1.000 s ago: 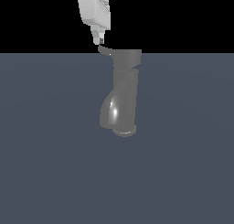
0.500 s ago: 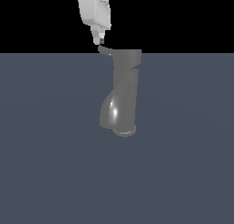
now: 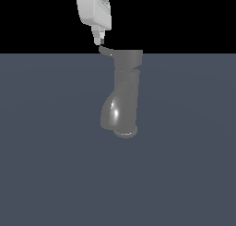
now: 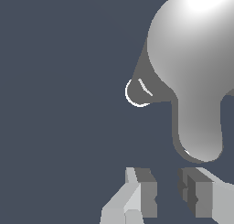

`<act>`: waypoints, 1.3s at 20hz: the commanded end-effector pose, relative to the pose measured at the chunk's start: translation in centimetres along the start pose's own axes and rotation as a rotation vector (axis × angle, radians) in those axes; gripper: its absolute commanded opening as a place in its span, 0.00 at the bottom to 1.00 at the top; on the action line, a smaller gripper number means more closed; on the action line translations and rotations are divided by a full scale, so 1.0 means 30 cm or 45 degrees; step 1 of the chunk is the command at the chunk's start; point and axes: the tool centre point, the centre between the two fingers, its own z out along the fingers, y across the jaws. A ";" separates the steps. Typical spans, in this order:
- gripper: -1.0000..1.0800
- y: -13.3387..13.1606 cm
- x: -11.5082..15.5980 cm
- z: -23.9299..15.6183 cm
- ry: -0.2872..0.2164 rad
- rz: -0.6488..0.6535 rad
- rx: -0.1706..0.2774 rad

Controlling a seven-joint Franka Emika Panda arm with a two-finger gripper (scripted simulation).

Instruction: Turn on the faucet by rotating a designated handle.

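In the exterior view the grey glossy faucet (image 3: 127, 89) stands upright on its round base ring, its spout bulging toward the exterior view's left. The thin handle (image 3: 106, 50) sticks out from the top cap toward that same side. My white gripper (image 3: 98, 40) hangs directly above the handle's outer end, fingertips just over it. Seen from the wrist, the faucet (image 4: 192, 49) is viewed from above and the handle (image 4: 200, 136) reaches toward my gripper (image 4: 167, 184). Its two fingers (image 4: 142, 193) stand apart with nothing between them; the handle's tip lies just ahead of the gap.
A flat dark blue-grey floor (image 3: 50, 165) runs all around the faucet, with a black background above it. No other objects show.
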 end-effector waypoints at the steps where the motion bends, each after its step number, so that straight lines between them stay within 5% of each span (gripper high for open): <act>1: 0.00 0.034 0.068 0.079 0.013 0.040 -0.055; 14: 0.00 0.164 0.027 0.074 0.013 0.040 -0.055; 26: 0.00 0.244 0.077 0.070 0.010 0.042 -0.050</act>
